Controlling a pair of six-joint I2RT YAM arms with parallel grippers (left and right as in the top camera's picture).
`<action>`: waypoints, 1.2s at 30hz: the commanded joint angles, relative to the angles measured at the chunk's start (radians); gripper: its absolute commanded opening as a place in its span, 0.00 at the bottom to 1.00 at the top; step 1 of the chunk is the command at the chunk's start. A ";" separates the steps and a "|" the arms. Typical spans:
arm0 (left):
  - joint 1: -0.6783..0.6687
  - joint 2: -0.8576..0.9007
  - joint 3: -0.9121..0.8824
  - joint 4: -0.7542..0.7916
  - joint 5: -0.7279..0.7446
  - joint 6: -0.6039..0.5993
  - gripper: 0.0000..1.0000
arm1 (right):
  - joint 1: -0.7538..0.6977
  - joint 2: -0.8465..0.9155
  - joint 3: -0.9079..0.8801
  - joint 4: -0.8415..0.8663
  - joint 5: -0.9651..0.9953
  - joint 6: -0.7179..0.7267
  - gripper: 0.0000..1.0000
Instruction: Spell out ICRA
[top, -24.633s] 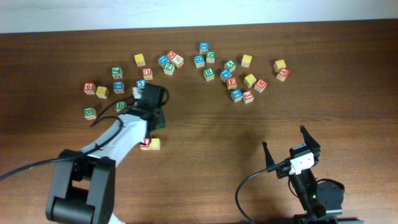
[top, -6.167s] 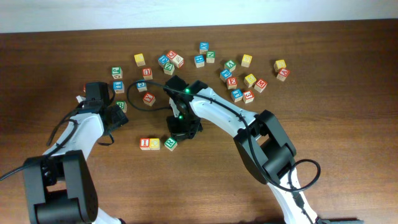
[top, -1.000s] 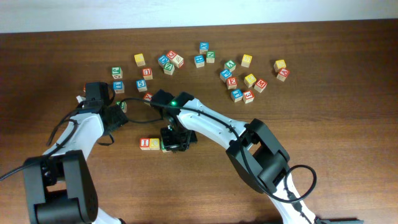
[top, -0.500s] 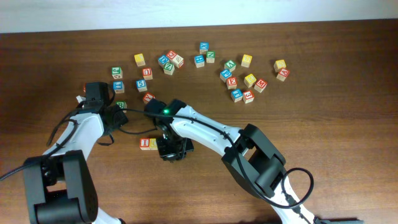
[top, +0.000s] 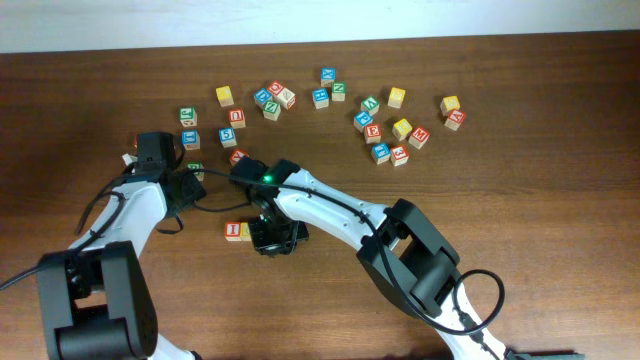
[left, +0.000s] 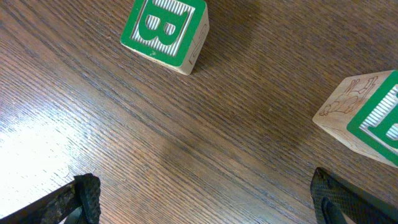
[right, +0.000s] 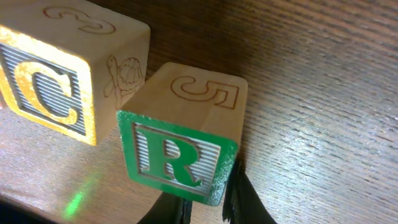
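The red-lettered I cube (top: 233, 231) and the yellow C cube (top: 246, 230) stand side by side on the table. In the right wrist view the C cube (right: 56, 81) is at the upper left. The green R cube (right: 180, 149) sits just to its right, turned slightly askew, with a small gap at the front. My right gripper (right: 205, 210) is slightly open, its fingertips against the R cube's lower right corner. From overhead the right gripper (top: 275, 238) hides the R cube. I cannot pick out the A among the scattered cubes. My left gripper (left: 208, 202) hangs open over bare wood.
Several other alphabet cubes lie scattered along the far side of the table (top: 560, 200). A green B cube (left: 165, 31) and another green-faced cube (left: 367, 118) lie just ahead of the left gripper (top: 188, 190). A black cable loops between the two arms.
My right gripper has slid left, nudging the R cube closer to the C cube, and now covers the R cube from overhead. The left arm has moved aside.
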 joint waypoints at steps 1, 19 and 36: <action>0.001 0.008 0.010 -0.001 0.000 -0.002 0.99 | 0.004 0.013 -0.009 0.011 0.012 0.005 0.13; 0.001 0.008 0.010 -0.001 0.000 -0.002 0.99 | 0.005 0.013 -0.009 0.023 0.023 0.005 0.14; 0.001 0.008 0.010 -0.001 0.000 -0.002 0.99 | 0.004 0.013 -0.009 -0.002 0.047 0.003 0.08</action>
